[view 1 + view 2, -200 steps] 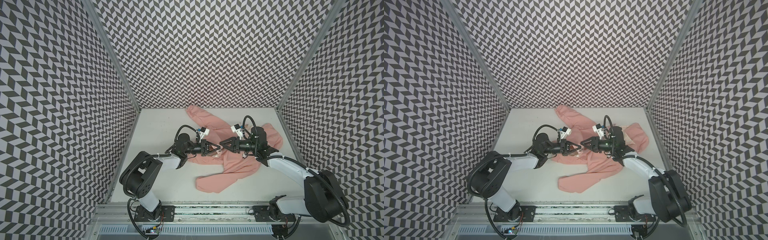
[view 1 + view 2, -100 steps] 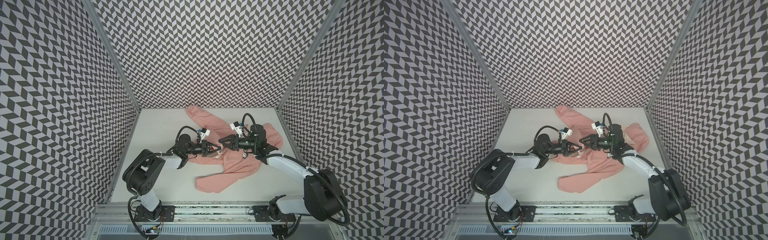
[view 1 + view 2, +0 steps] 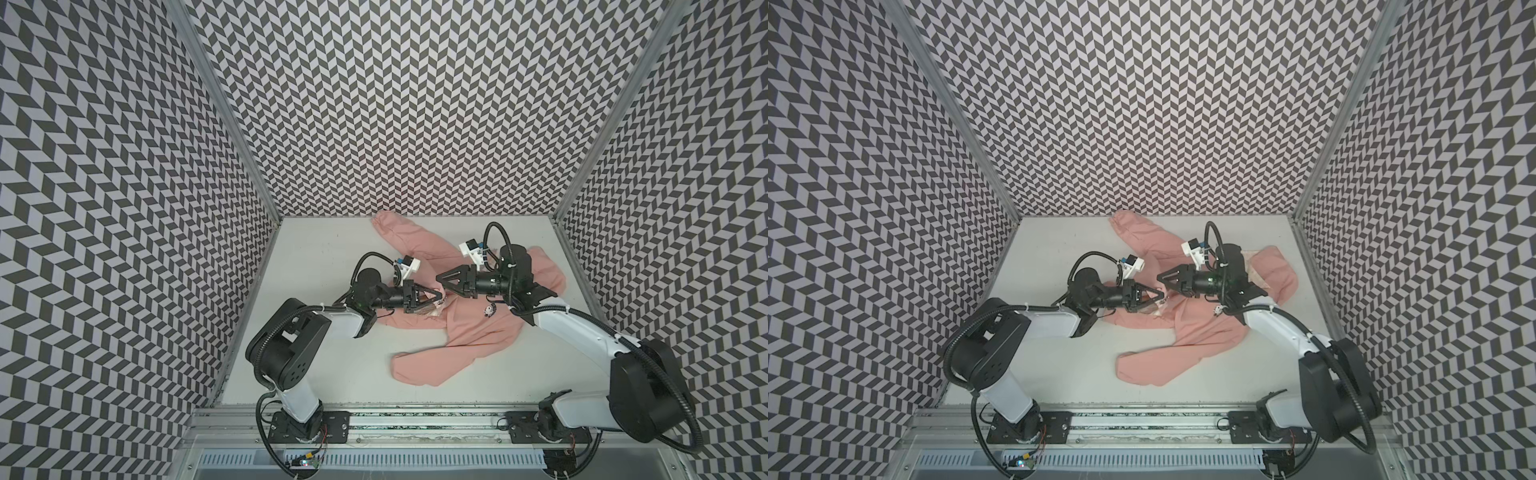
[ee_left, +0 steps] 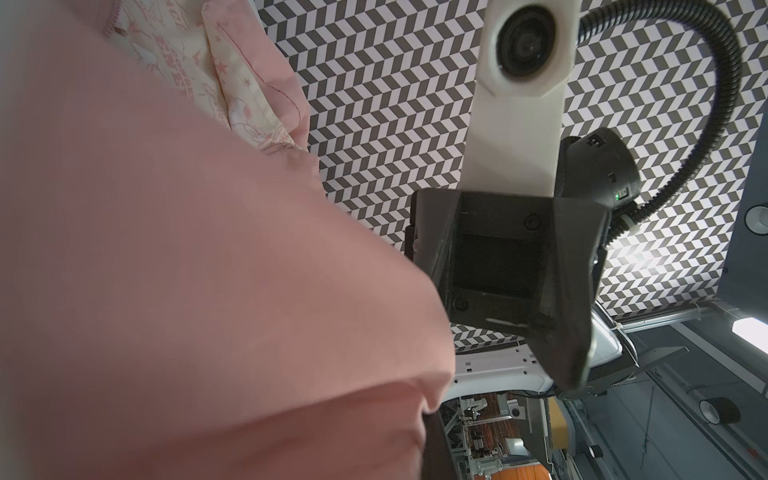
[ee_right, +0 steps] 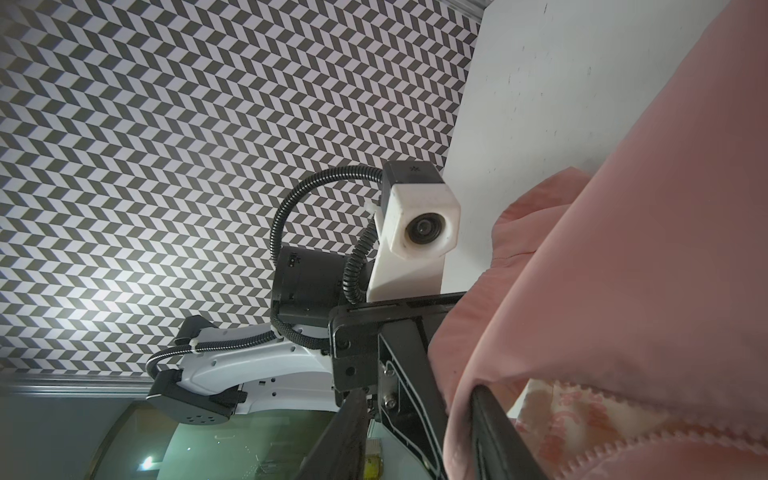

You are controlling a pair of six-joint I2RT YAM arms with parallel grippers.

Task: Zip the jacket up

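enclosure: chevron-patterned walls (image 3: 415, 104) on three sides of a pale table (image 3: 324, 340).
jacket (image 3: 478, 332): salmon-pink, crumpled on the table from centre out toward 3 o'clock. One sleeve runs to the back wall at about 12 o'clock, the other trails toward 6 o'clock.
left arm (image 3: 340, 322): comes in from 7 o'clock, forearm low, reaching to table centre.
right arm (image 3: 569, 328): comes in from 5 o'clock, wrist above the jacket body at about 2 o'clock.
left gripper (image 3: 439, 296): at table centre, jaws closed and pinching the jacket's front edge. Fabric drapes off it and fills most of the left wrist view.
right gripper (image 3: 445, 286): nose to nose with the left gripper, just on its 1 o'clock side, jaws partway apart. In the right wrist view a fold of jacket hangs between the fingers (image 5: 503, 432), lying against one only, so nothing is clamped.
lining (image 4: 178, 54): cream with pink print, exposed beside the held edge.
zipper teeth (image 5: 623, 440): single pink row along the edge, not meshed with its mate.
cartoon graphic (image 3: 490, 309): small, on the jacket front, beside the right arm's wrist.
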